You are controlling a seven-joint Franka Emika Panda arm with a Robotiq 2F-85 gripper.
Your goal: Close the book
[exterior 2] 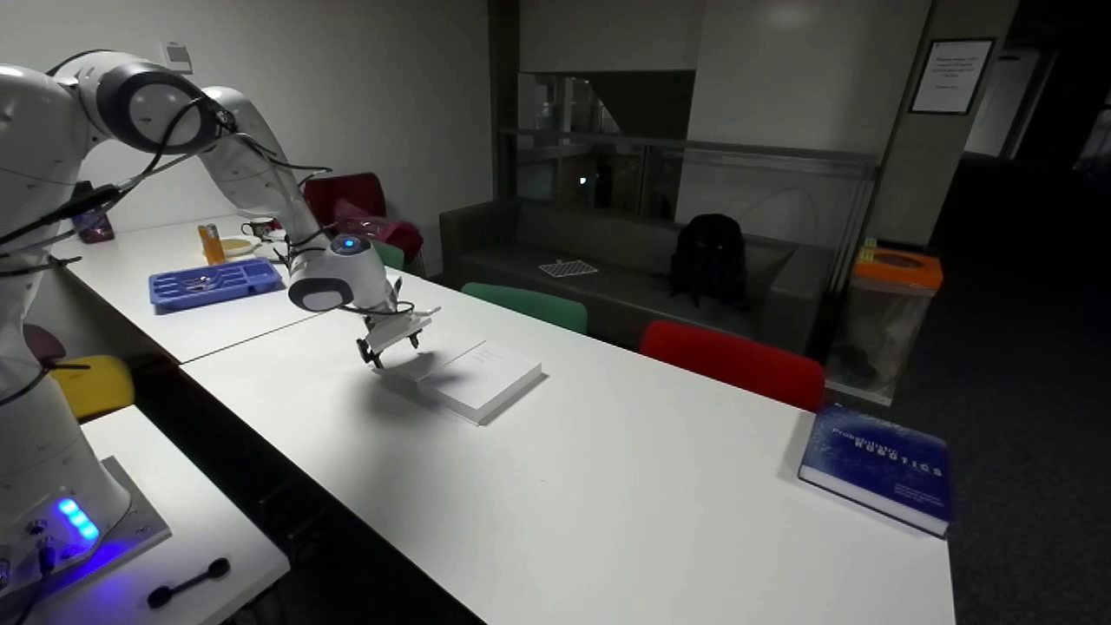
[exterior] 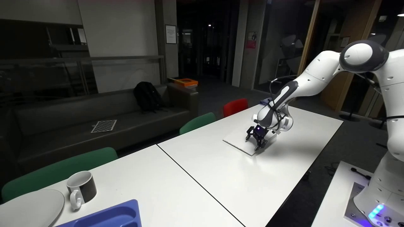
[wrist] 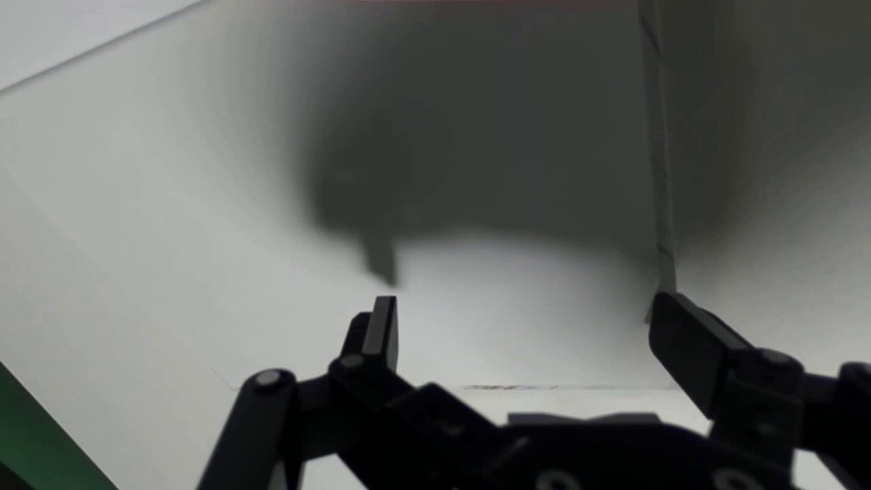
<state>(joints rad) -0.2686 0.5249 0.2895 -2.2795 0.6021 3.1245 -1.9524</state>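
Observation:
The white book (exterior 2: 486, 378) lies open on the white table in both exterior views, its near corner region also showing in an exterior view (exterior: 236, 139). A thick page block makes one half; the half under my gripper is thin and flat. My gripper (exterior 2: 396, 355) points down over that thin half, near its outer edge, as another exterior view (exterior: 252, 145) also shows. In the wrist view the gripper (wrist: 524, 303) has its fingers wide apart with nothing between them. A narrow pale strip (wrist: 659, 170) runs behind one finger. I cannot tell whether the fingertips touch the book.
A blue book (exterior 2: 877, 469) lies shut at the table's end. A blue tray (exterior 2: 215, 285), an orange can (exterior 2: 211, 245), a mug (exterior: 88, 188) and a plate (exterior: 30, 208) stand past the table seam. Green (exterior 2: 525, 305) and red (exterior 2: 733, 363) chairs line the far edge.

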